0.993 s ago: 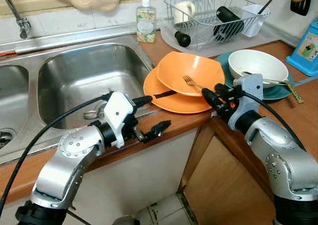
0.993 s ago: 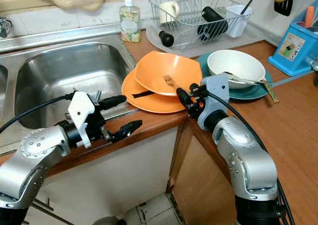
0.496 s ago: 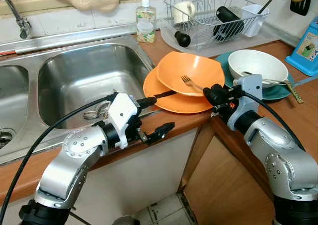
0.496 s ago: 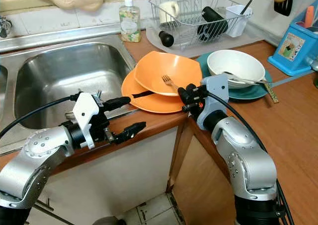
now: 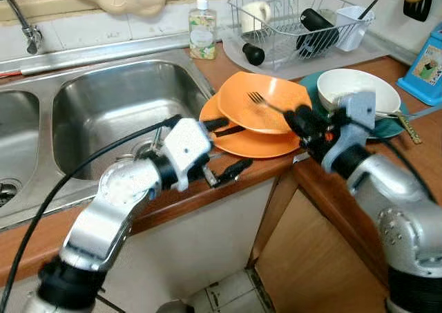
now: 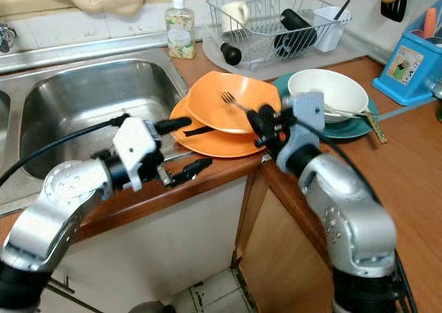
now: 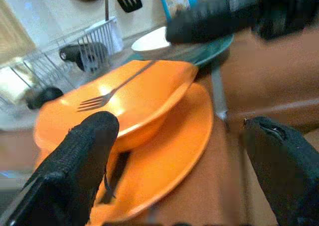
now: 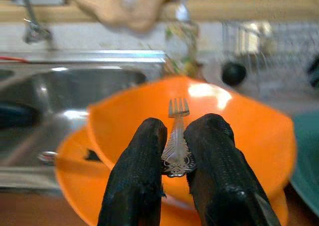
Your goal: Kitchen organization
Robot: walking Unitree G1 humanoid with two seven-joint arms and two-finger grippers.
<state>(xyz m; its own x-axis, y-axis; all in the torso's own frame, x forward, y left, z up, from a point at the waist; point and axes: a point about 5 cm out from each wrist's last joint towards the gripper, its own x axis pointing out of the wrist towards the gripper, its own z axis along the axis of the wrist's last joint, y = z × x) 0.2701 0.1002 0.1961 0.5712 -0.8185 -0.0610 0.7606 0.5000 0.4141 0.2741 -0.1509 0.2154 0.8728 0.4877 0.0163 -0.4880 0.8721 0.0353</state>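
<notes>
Fork point(image 8: 177, 131) clamped in right end effector point(image 8: 174, 158) above orange bowl point(image 5: 266, 106) | left end effector point(image 5: 224, 147) spread at counter edge point(image 5: 242, 178)

The right gripper point(image 5: 298, 117) pinches the handle of a fork point(image 5: 261, 101), its tines raised over the orange bowl point(image 5: 259, 102) stacked on an orange plate point(image 5: 243, 141). To its left, the left gripper point(image 5: 228, 147) is spread open at the plate's near-left edge, beside the sink point(image 5: 114, 106).

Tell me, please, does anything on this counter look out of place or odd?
The flat orange plate lies near the wooden counter's edge, under an orange bowl. The right gripper pinches a silver fork above the bowl.
</notes>
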